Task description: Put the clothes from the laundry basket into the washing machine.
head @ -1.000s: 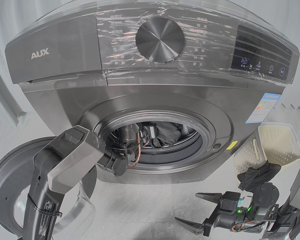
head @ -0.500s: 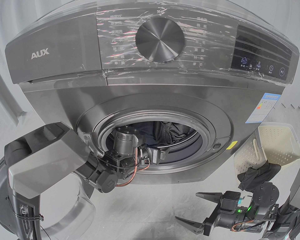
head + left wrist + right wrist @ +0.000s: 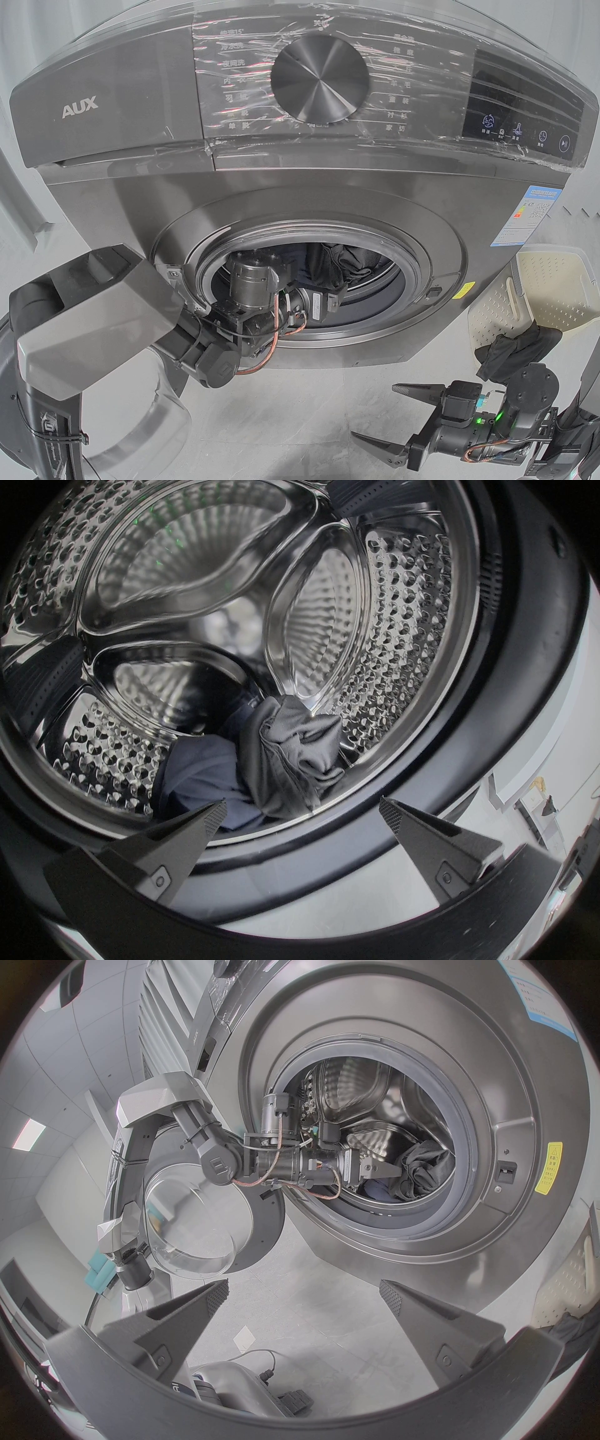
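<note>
Inside the washing machine's drum lie a crumpled grey garment and a dark blue one; the head view has them as a dark heap. My left gripper is open at the drum's mouth, just short of the clothes, with nothing between its fingers. It also appears from the side. A dark garment hangs over the near edge of the cream laundry basket at the right. My right gripper is open and empty well above the floor, left of the basket.
The round door stands swung open at the machine's left, behind my left arm. Grey floor lies free between the machine's front and my right gripper. The basket leans beside the machine's right corner.
My left arm has drawn back from deep in the drum to its mouth, leaving the dark clothes inside. The right arm has not moved.
</note>
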